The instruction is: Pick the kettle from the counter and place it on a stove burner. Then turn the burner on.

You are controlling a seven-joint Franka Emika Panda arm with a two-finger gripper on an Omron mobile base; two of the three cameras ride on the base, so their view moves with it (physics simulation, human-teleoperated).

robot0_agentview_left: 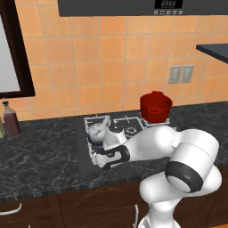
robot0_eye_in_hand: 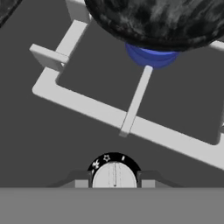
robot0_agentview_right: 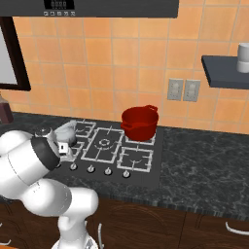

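Presently I find the kettle (robot0_agentview_left: pixel 99 131) seated on the stove burner (robot0_agentview_left: pixel 92 147) at the front left of the black cooktop (robot0_agentview_right: pixel 146 168); in the hand view its dark mottled underside (robot0_eye_in_hand: pixel 157 19) sits on the pale wire grate (robot0_eye_in_hand: pixel 109 116), with a blue glow (robot0_eye_in_hand: pixel 151 57) showing directly beneath it. From the right base view the kettle (robot0_agentview_right: pixel 65 132) lies partly behind my arm's white shoulder. The gripper (robot0_eye_in_hand: pixel 114 179) is low over the cooktop's front edge, and its two dark fingertips (robot0_eye_in_hand: pixel 78 180) stand one on each side of a round white knob (robot0_eye_in_hand: pixel 114 175) with a marked black collar; they look close against it, but I cannot tell whether they are clamped on it. The counter (robot0_agentview_left: pixel 40 151) runs out to both sides of the cooktop. A red pot (robot0_agentview_right: pixel 140 122) stands on a rear burner, well apart from the kettle. A dark brown bottle (robot0_agentview_left: pixel 10 118) stands at the counter's far left against the tiled wall.
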